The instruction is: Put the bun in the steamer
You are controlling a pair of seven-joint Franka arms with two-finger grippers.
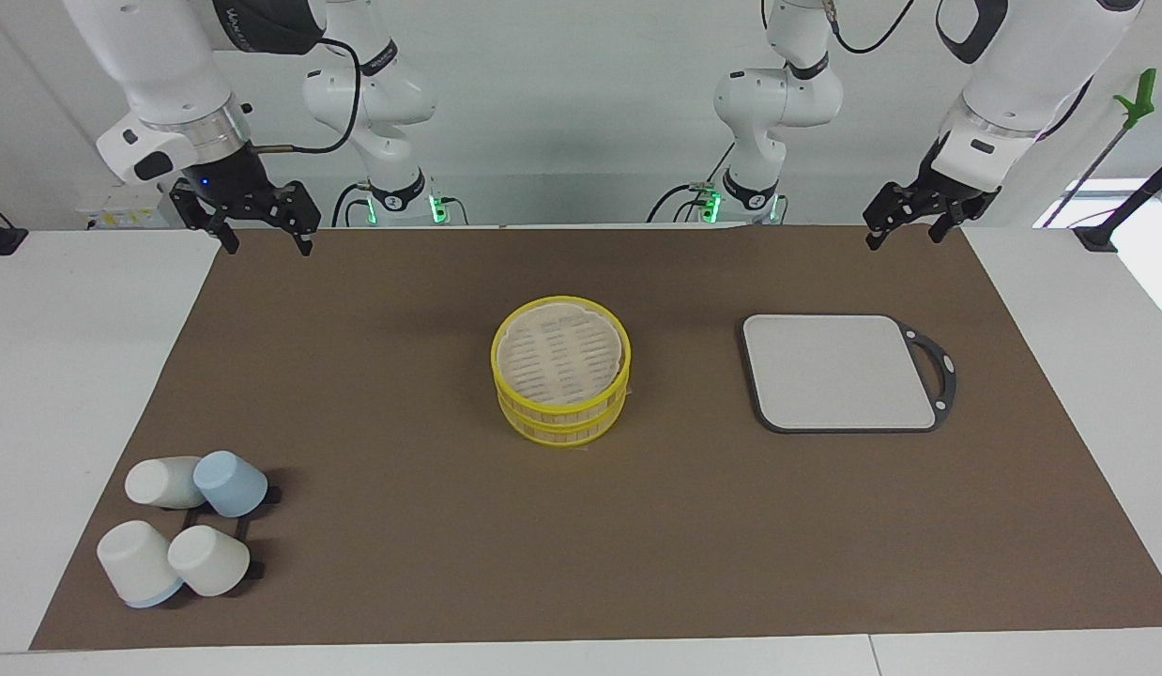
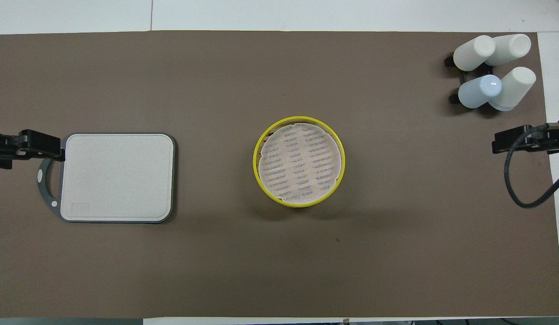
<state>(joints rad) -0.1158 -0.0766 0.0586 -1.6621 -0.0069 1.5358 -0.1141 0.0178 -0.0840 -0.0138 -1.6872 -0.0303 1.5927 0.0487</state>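
Observation:
The steamer [image 1: 561, 380] stands at the middle of the brown mat, a round yellow-rimmed basket in two stacked tiers with a pale printed paper liner on top; it also shows in the overhead view [image 2: 299, 161]. No bun shows in either view. My right gripper [image 1: 267, 246] hangs open and empty over the mat's side, at the right arm's end; it also shows in the overhead view [image 2: 514, 141]. My left gripper [image 1: 905, 237] hangs open and empty over the opposite side at the left arm's end, and in the overhead view [image 2: 40, 144] it shows beside the board's handle. The left arm waits while the right arm moves slowly.
A grey square board with a handle [image 1: 839, 373] lies toward the left arm's end, beside the steamer, and shows bare in the overhead view [image 2: 118, 177]. Several white and pale blue cups [image 1: 182, 535] sit on a black rack at the right arm's end, farther from the robots.

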